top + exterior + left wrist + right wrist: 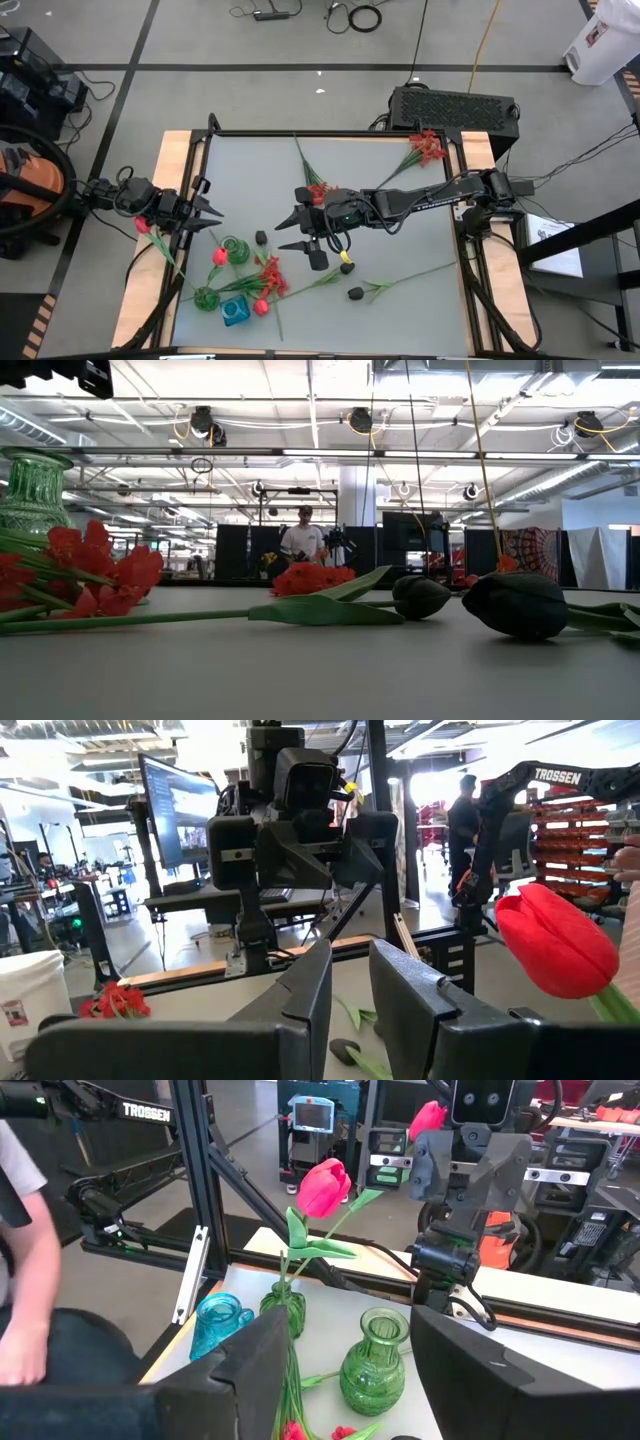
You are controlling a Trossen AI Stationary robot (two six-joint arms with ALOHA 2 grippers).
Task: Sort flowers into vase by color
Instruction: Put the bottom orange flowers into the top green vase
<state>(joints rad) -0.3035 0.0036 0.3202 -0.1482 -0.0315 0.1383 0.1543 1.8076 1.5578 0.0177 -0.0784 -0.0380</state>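
2 arms share this: the left gripper (205, 212), at the tabletop's (400, 200) 9 o'clock, has its fingers part open and empty beside a red tulip (142, 225), while the right gripper (288, 232) waits open-fingered mid-table.

Red frilly flowers (270, 278) lie near the green vases (236, 250); two red tulips stand in a vase; black buds (355, 294) lie flat mid-desk.

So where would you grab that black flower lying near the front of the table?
Probably by its thin green stem, not the black bud. It lies flat with the stem running toward the right, so coming straight down with jaws across the stem looks easiest; the open right gripper is nearest.
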